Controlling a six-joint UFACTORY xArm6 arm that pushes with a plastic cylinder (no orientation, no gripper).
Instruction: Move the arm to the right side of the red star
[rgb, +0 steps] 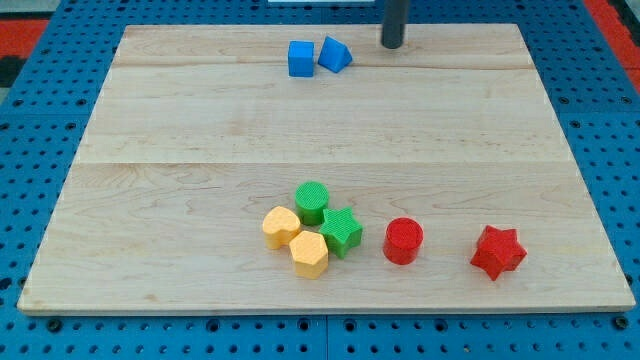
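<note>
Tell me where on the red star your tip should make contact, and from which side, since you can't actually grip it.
No gripping is possible, so I'd only touch. My tip is at the view's top, beside the blue blocks, far from the red star. I'd come down the bare board on the view's right and meet the star's right-hand side, probably in a notch between points, so it doesn't spin.

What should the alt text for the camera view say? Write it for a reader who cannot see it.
My tip rests near the top edge of a wooden board, far from the red star at the view's lower right. A red cylinder sits left of the star, beside clustered green and yellow blocks; two blue blocks lie near the tip.
</note>
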